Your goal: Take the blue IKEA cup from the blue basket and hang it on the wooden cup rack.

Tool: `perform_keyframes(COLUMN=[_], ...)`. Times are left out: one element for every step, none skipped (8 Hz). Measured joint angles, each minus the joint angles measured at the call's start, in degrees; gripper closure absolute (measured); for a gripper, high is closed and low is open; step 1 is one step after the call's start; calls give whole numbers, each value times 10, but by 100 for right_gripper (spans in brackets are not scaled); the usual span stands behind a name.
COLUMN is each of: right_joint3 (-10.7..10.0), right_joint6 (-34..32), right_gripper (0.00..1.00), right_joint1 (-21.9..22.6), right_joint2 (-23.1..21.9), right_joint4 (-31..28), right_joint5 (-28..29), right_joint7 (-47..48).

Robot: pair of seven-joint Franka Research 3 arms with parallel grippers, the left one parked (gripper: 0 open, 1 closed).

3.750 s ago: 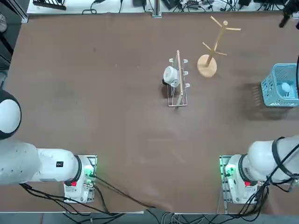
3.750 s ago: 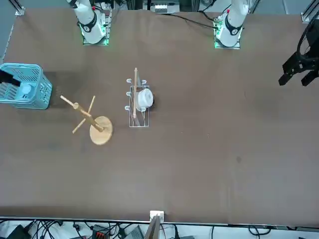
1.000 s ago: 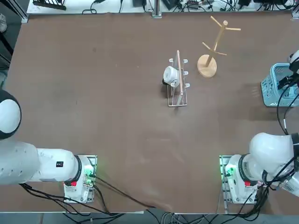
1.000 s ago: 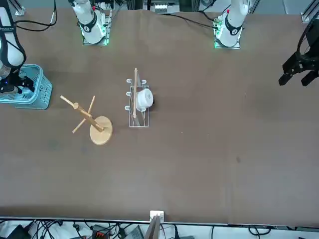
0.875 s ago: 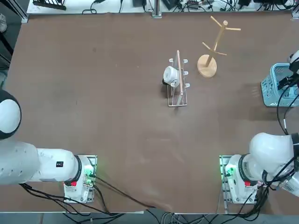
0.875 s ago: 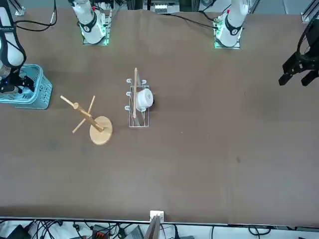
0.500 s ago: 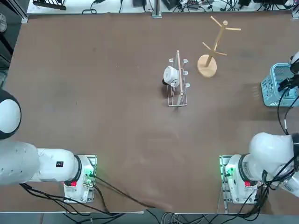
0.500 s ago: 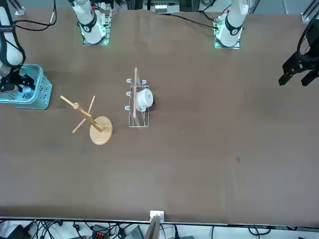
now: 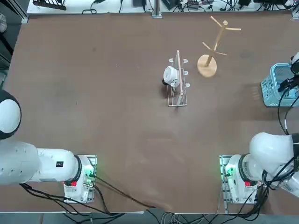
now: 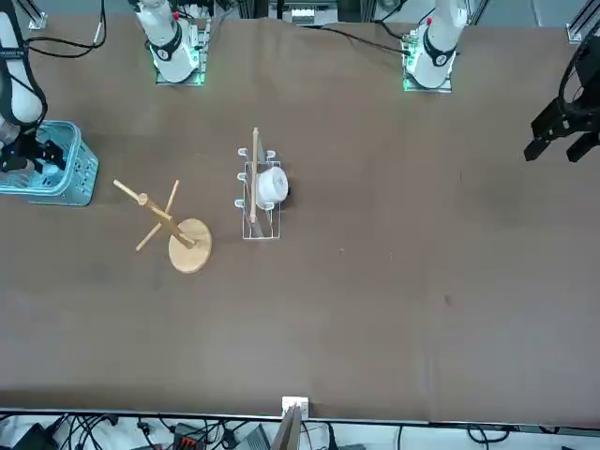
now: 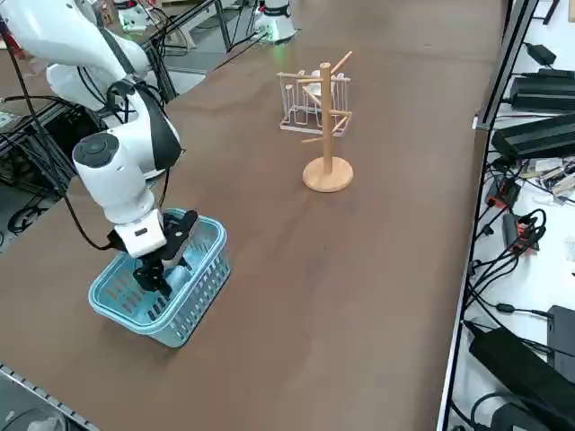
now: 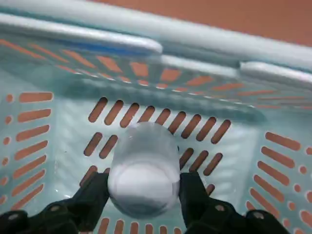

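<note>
In basket (image 12: 204, 48): cup (image 12: 144, 170) between hand (image 12: 144, 195) fingers (image 12: 92, 197)

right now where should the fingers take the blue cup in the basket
Across its smooth round wall, coming straight down from above through the open top of the blue basket. The blue IKEA cup lies low inside, walled by lattice all round, so only the top is free. The right gripper already has a finger on each side of it.

Right gripper (image 12: 144, 195) is sunk inside the blue basket (image 11: 202, 287), boxed in by slotted walls on all sides; only the top is left open. The blue IKEA cup (image 12: 145, 170) is flanked by both fingers (image 12: 92, 195). Bare table (image 9: 233, 112) is seen between basket and wooden cup rack (image 9: 212, 46); the wire rack (image 9: 177, 84) is set beyond it.
</note>
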Motion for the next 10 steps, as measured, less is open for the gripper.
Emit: perform_keyframes(right_joint3=[4, 8, 10, 12, 14, 16, 17, 19, 20, 21], right_joint6=[-6, -12, -29, -69, -139, -231, -328, -412, -472, -516], right_gripper=[18, 18, 18, 18, 18, 18, 18, 18, 18, 18], right_joint1=[0, 1, 3, 10, 19, 28, 39, 56, 72, 87], right_joint2=[-2, -7, -22, -48, -81, -112, -135, -147, -149, -148], right_joint4=[4, 9, 16, 27, 48, 84, 136, 195, 246, 281], right_joint5=[0, 0, 0, 0, 0, 8, 36, 69, 104, 149], right_joint7=[-1, -1, -2, -2, -2, -6, -16, -23, -24, -24])
